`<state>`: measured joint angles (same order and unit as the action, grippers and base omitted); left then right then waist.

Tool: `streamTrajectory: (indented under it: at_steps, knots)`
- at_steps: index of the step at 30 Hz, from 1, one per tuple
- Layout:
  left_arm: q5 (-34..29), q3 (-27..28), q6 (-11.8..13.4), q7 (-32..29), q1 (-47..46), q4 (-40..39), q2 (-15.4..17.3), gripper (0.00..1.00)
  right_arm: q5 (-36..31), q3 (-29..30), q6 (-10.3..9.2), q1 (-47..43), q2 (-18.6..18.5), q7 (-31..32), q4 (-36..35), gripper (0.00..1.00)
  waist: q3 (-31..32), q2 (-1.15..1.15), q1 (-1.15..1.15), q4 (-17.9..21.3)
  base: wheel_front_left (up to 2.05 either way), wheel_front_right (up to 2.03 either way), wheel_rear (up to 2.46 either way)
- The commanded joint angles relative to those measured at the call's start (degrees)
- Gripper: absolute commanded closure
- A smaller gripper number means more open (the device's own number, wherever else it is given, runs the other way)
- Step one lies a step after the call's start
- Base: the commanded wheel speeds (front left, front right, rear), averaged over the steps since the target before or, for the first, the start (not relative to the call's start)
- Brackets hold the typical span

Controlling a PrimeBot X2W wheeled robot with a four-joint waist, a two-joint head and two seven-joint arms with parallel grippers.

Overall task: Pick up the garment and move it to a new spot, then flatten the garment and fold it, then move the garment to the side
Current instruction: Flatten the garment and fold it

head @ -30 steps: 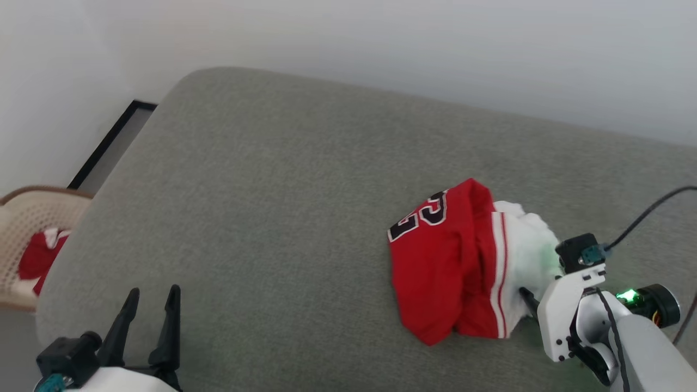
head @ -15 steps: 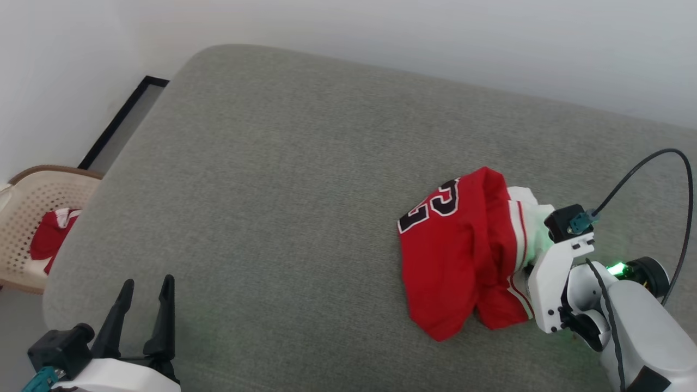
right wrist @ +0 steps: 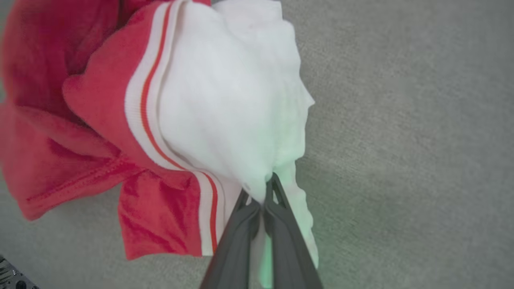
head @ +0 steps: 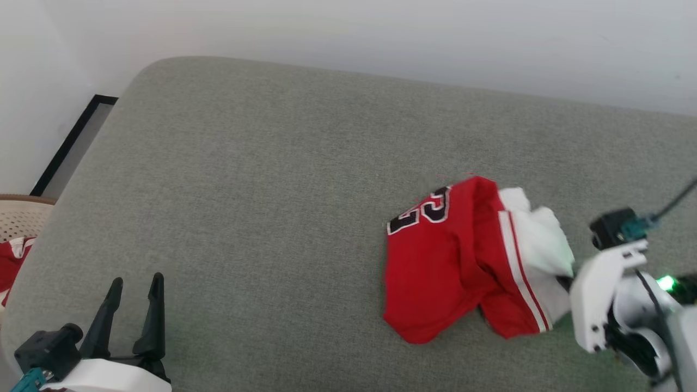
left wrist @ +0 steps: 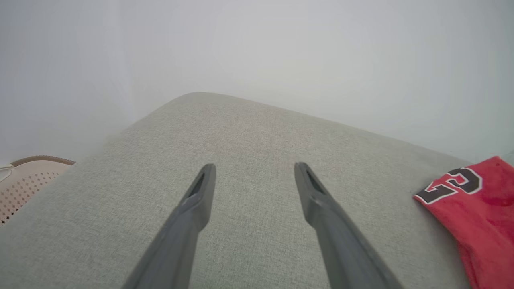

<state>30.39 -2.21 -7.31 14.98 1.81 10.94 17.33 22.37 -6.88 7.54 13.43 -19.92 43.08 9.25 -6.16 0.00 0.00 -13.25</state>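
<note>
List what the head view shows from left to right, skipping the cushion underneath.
basket → left gripper, open over the cushion → shirt → right gripper, shut on the shirt

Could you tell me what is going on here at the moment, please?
A two-armed robot is working on a crumpled red jersey lying on a grey cushioned surface. Its right gripper is shut on a pinch of the white sleeve fabric at the jersey's edge. The shirt is bunched, not yet flattened or folded. The left gripper hovers open over bare cushion, apart from the jersey.
</note>
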Motion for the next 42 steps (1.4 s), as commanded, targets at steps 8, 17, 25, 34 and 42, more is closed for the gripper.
streamTrajectory:
  at_steps: [8,17,25,34,42]
  knots:
    - [0.4,-0.4,-0.2,0.3,-0.8,-0.1,0.2,0.00,-2.2,7.4,-0.08,-11.7,5.4,3.7,-9.3,1.00,-1.2,0.00,0.00,1.0,0.00,0.00,0.00]
    - [2.0,-4.7,-0.2,0.3,-3.2,0.2,3.1,0.00,-2.9,7.3,-0.09,-11.7,8.9,-1.4,-3.4,0.00,-1.6,0.00,0.00,1.8,0.00,0.00,0.00]
    - [7.2,-13.4,-0.2,-2.8,-7.7,-1.5,10.1,0.00,-2.7,9.0,-0.07,-10.4,9.8,-3.9,-7.0,0.00,-0.9,0.00,0.00,4.1,0.00,0.00,0.00]
    - [10.9,-22.8,-0.2,-11.9,-13.4,-7.4,15.8,0.00,-4.6,11.9,-0.07,-10.3,12.2,-12.0,-13.7,0.00,-0.5,0.00,0.00,9.1,0.00,0.00,0.00]
    - [11.9,-29.7,-0.2,-19.7,-17.1,-10.0,17.8,0.00,-9.4,14.4,-0.06,-8.9,15.2,-28.1,-14.1,0.00,-1.1,0.00,0.00,14.9,0.00,0.00,0.00]
